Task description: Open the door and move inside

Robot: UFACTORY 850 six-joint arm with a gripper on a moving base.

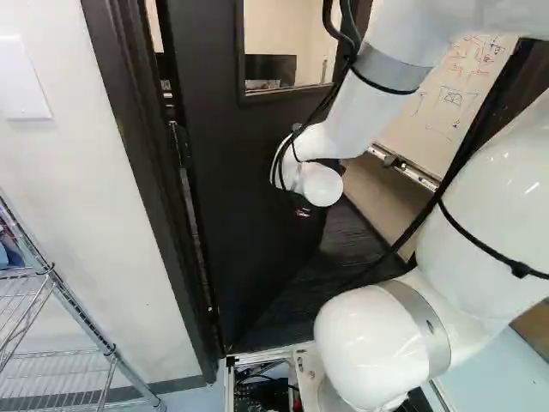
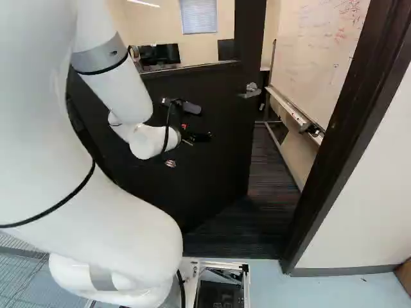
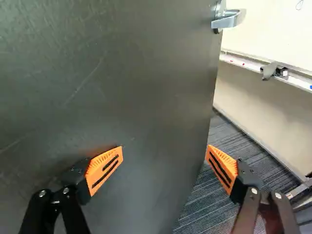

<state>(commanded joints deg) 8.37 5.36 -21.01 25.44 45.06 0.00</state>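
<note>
While the door stands partly open, swung away from the base on hinges at its left, the claw is held at its near face, lower than the handle. The fingers are spread wide and grip nothing: one lies before the face, the other reaches to the right, beyond the free edge as seen from the wrist. Whether either touches the door cannot be told. Such a posture suits pushing rather than pulling; with the handle left ungripped, the latch is presumably already clear. Work toward the free edge, far from the hinges, should need the least force. The arm reaches forward and left, leaving the gap at right, between free edge and frame, as the likely way in. Through it show the dark carpet and, along the right, a whiteboard. The task appears roughly half done: the door probably needs pushing wider, with the base following through. Should the push cease early, the door may swing back against the arm; should the base drift right, it may catch the frame.
</note>
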